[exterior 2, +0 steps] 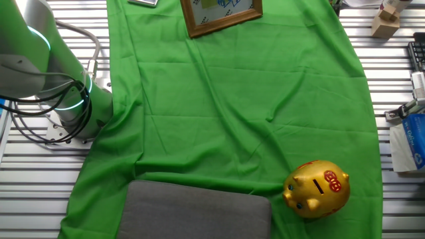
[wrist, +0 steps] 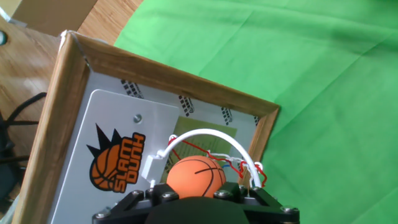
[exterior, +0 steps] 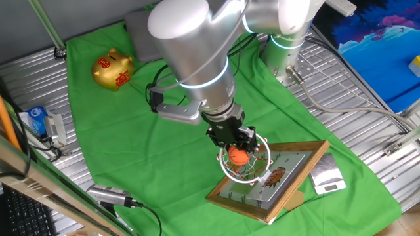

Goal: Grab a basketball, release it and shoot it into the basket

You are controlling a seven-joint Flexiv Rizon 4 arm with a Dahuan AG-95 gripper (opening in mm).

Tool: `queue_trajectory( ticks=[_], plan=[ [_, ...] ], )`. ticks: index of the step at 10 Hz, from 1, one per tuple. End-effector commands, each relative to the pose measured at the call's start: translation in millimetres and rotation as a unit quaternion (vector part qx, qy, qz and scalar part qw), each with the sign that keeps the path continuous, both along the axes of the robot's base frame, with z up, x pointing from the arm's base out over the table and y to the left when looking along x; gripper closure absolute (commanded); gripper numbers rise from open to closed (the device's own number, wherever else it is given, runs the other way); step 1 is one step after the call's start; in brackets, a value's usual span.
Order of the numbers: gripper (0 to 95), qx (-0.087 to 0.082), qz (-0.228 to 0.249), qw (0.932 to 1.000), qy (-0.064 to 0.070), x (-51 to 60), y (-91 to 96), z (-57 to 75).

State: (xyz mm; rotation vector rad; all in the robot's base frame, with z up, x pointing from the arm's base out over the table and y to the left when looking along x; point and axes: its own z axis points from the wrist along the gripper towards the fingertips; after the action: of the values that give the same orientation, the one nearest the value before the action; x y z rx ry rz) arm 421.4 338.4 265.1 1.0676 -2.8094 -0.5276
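Observation:
The small orange basketball [exterior: 237,156] sits between the black fingers of my gripper [exterior: 237,148], right over the white ring of the basket [exterior: 257,172]. The hoop is fixed to a wooden-framed backboard [exterior: 289,180] that leans on the green cloth. In the hand view the basketball [wrist: 196,176] fills the space just ahead of my gripper [wrist: 196,188], with the white ring [wrist: 208,135] arching round it and the red-and-white net [wrist: 239,165] to its right. The jaws press on both sides of the ball. The other fixed view shows only the backboard's edge [exterior 2: 219,20].
A gold piggy bank [exterior: 113,69] stands at the far left of the green cloth [exterior: 131,144]; it also shows in the other fixed view [exterior 2: 317,188]. A grey pad [exterior 2: 196,211] lies beside it. A small silver scale [exterior: 327,176] sits by the backboard. The robot base [exterior 2: 66,106] stands on the slatted table.

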Motion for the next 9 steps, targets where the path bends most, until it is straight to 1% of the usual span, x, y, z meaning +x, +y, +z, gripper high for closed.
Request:
queue_trajectory(
  ticks=[1,4,8,9],
  plan=[
    [38.0,0.002,0.003,1.0,-0.001,0.1,0.2,0.0],
    [38.0,0.006,0.009,0.9999,-0.006,-0.1,0.2,-0.1],
    [38.0,0.006,0.014,0.9999,-0.007,-1.2,-1.2,0.9],
    [57.0,0.003,0.013,0.9999,-0.007,-1.7,-1.8,1.4]
  ],
)
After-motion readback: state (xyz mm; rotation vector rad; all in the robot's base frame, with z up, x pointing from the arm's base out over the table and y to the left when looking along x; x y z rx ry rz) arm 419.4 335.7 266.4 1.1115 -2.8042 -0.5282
